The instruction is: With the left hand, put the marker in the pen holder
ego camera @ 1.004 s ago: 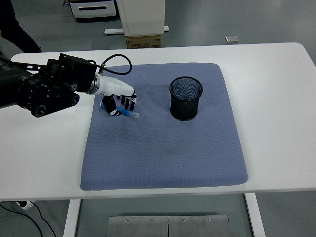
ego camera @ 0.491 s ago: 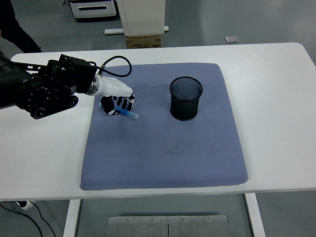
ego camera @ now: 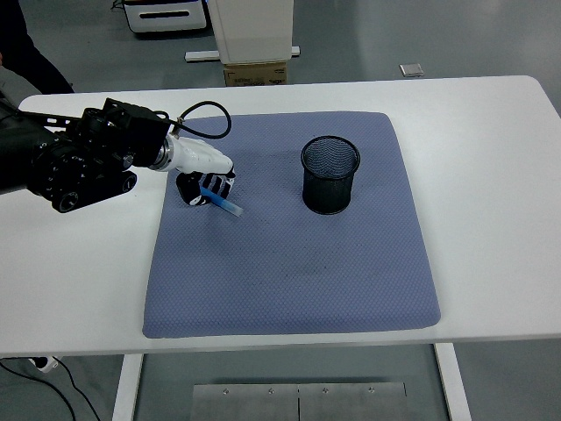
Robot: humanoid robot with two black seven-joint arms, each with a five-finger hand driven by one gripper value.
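Your left hand had its fingers curled around the blue marker at the mat's left edge. The marker slanted down and right, toward the mesh pen holder, which stood well apart to the right.

Illumination is bright, even and diffuse from overhead, with no glare on the white counter. Shadows are soft and short: a faint one lies beside the mesh pen holder on the blue mat. Focus is sharp throughout, without noticeable edge distortion.
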